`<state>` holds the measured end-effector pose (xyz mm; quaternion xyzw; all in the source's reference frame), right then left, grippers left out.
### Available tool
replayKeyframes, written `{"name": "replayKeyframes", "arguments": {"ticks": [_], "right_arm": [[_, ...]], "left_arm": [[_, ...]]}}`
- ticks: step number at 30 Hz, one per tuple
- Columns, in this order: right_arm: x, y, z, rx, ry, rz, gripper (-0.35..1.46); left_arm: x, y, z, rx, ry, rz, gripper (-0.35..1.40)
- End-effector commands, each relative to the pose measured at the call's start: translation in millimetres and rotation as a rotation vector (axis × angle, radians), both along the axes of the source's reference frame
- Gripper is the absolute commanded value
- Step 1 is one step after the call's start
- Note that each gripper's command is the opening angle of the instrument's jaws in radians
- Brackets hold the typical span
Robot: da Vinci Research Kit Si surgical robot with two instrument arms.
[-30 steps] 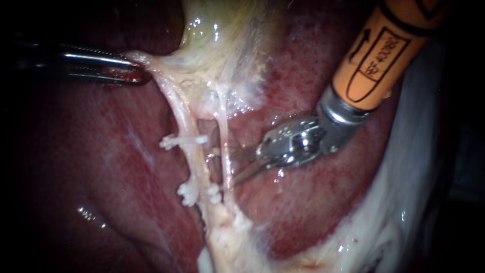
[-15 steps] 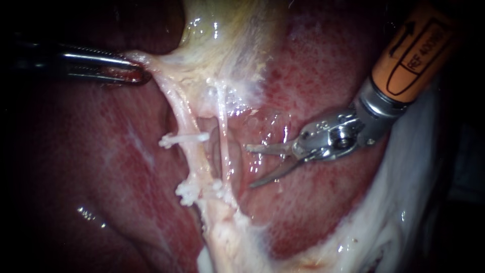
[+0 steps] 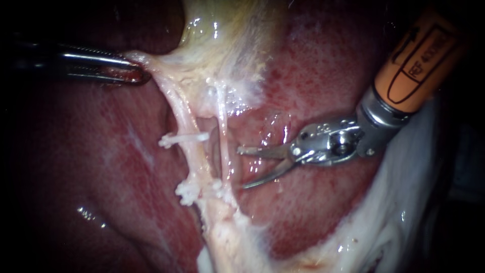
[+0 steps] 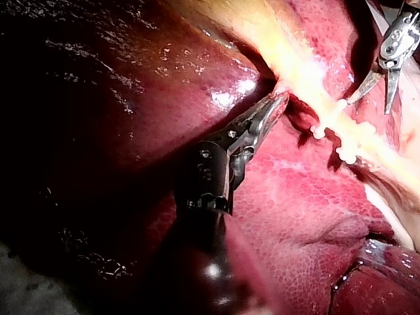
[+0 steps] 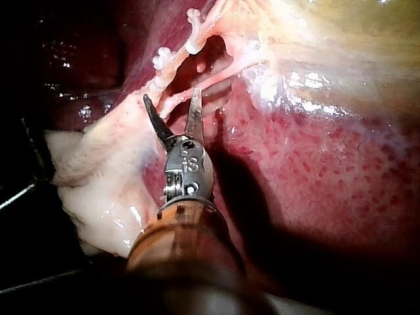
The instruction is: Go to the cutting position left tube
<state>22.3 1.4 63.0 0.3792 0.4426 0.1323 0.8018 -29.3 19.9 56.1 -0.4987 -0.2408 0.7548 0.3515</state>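
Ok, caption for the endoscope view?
Open right instrument beside the right tube; left tube bears clips; left instrument grips tissue.

Speckled red liver (image 3: 323, 212), pale left tube (image 3: 186, 124)

Speckled red surface (image 4: 16, 292) beside the shaft of the left instrument (image 4: 279, 102), well back from its tip. Light strong ahead of the tip; surroundings black.

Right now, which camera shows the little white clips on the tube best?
The endoscope view: the white clips lie across the left tube, nothing covering them. The left wrist view shows them small, far off; the right wrist view, ahead of the right instrument.
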Motion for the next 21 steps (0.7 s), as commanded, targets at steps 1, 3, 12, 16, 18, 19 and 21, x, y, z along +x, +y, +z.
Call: {"name": "replayKeyframes", "arguments": {"ticks": [1, 3, 12, 16, 18, 19, 21], "right_arm": [[0.3, -0.1, -0.1, 0.009, -0.001, -0.01, 1.11], [0.8, -0.2, 0.1, 0.016, -0.004, -0.011, 1.09], [1.7, -0.8, 2.9, 0.032, -0.023, -0.003, 1.16], [1.7, -1.1, 4.8, 0.042, -0.031, -0.004, 1.23], [1.7, -1.1, 5.3, 0.04, -0.032, -0.004, 1.26], [1.7, -1.1, 5.5, 0.044, -0.035, -0.002, 1.28], [1.8, -1.0, 5.6, 0.046, -0.035, -0.004, 1.3]], "left_arm": [[0.0, 0.0, 0.0, 0.0, 0.0, -0.001, -0.35], [0.0, 0.0, 0.0, 0.0, 0.0, -0.001, -0.35], [0.0, 0.0, 0.0, 0.0, 0.0, -0.001, -0.35], [0.0, 0.0, 0.0, 0.0, 0.0, -0.001, -0.35], [0.0, 0.0, 0.0, 0.0, 0.0, -0.001, -0.35], [0.0, 0.0, 0.0, 0.0, 0.0, -0.001, -0.35], [0.0, 0.0, 0.0, 0.0, 0.0, -0.001, -0.35]]}}
